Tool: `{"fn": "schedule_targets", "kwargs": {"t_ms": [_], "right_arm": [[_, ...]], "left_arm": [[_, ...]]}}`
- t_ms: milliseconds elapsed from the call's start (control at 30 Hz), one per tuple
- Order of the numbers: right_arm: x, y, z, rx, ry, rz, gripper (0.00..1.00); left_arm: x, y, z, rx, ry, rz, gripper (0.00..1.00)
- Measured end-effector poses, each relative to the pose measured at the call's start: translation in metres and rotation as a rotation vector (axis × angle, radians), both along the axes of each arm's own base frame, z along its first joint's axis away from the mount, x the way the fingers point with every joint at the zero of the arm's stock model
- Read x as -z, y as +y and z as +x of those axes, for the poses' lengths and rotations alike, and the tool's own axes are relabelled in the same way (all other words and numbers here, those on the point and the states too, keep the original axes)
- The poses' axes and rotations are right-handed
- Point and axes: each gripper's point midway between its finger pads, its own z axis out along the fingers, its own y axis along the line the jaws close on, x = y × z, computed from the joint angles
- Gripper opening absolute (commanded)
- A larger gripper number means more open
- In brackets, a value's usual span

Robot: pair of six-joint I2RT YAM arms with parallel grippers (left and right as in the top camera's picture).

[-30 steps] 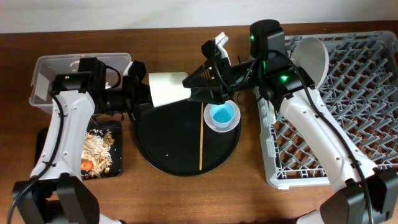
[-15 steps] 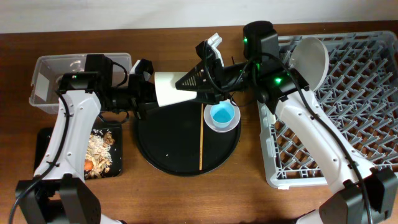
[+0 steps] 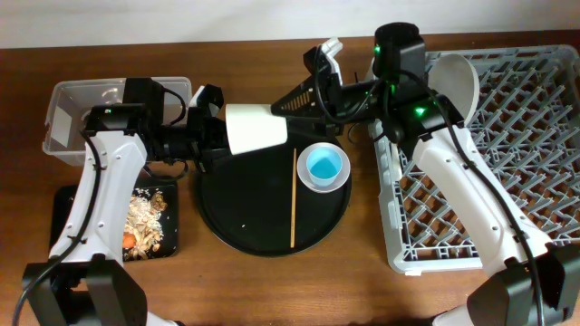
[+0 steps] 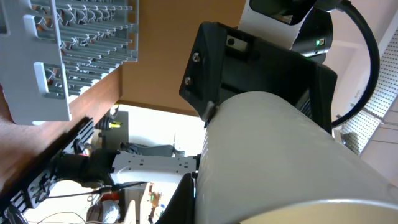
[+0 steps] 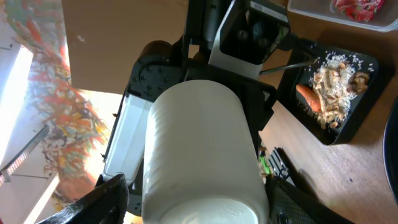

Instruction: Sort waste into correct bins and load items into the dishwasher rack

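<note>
White cup (image 3: pixel 258 127) is gripped sideways by the left gripper (image 3: pixel 222 132) above the round tray's (image 3: pixel 245 231) back edge. The right gripper (image 3: pixel 281 109) is spread wide around it. Rice (image 3: pixel 143 213) and carrot (image 3: pixel 126 239) are contained in the shallow tray (image 3: pixel 170 240), front-left corner.

From overhead, I have the round tray (image 3: pixel 245 217) sitting mid-table. On it a stick (image 3: pixel 294 199) runs front to back, right of centre. A small cup (image 3: pixel 324 168) stands just right of the stick's far end, at the tray's right rim. A bigger cup (image 3: pixel 256 128) lies sideways in the left gripper (image 3: pixel 220 136), over the tray's far-left rim, with the right gripper (image 3: pixel 288 109) just to its right. The rack (image 3: pixel 526 163) fills the right side, a bowl (image 3: pixel 453 86) propped in its far-left corner. Far left is the tub (image 3: pixel 59 113). In front of it the shallow tray (image 3: pixel 170 231) holds food scraps (image 3: pixel 143 213) and a carrot (image 3: pixel 126 240).
</note>
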Motion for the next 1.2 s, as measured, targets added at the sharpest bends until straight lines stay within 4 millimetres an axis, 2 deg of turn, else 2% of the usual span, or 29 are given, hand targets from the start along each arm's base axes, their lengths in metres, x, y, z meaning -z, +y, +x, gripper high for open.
{"fn": "schedule_targets", "kwargs": {"t_ms": [367, 533, 900, 1033, 1200], "right_arm": [[0.004, 0.004, -0.007, -0.021, 0.04, -0.01, 0.74], [0.004, 0.004, -0.009, -0.029, 0.053, -0.01, 0.74], [0.004, 0.004, -0.009, -0.028, 0.053, -0.011, 0.76], [0.006, 0.013, -0.014, -0.038, 0.05, -0.02, 0.76], [0.006, 0.013, -0.011, -0.024, 0.044, -0.024, 0.73]], "left_arm": [[0.0, 0.001, 0.003, -0.003, -0.024, 0.004, 0.01], [0.001, 0.012, 0.009, -0.04, -0.027, 0.006, 0.01], [0.001, 0.012, 0.009, -0.04, -0.026, 0.009, 0.01], [0.001, 0.011, 0.008, -0.036, -0.025, 0.009, 0.01], [0.001, 0.01, 0.008, -0.034, -0.025, 0.009, 0.01]]}}
